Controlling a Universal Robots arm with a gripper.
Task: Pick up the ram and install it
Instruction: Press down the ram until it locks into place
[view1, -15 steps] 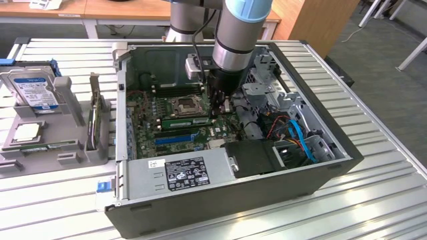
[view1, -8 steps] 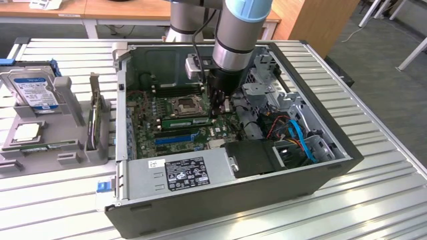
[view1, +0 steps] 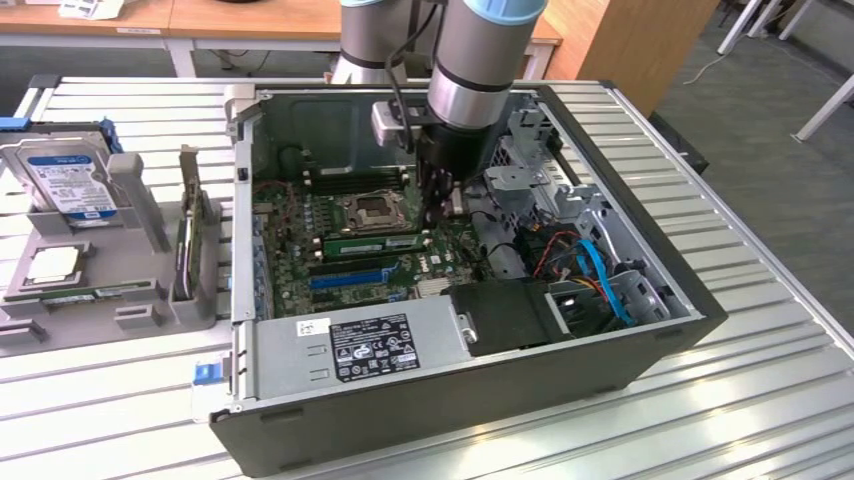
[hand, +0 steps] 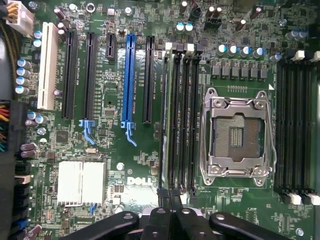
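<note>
Exterior view, 1 ram (view1: 370, 244) seated, 1 end effector (view1: 438, 215) closed above

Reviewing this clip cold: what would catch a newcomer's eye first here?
The open computer case in the middle of the slatted table, with the robot arm reaching down into it and its shut gripper just above the motherboard. There a green ram sits in a slot beside the empty CPU socket. On the exterior view's left, a hard drive stands in a grey holder.
</note>
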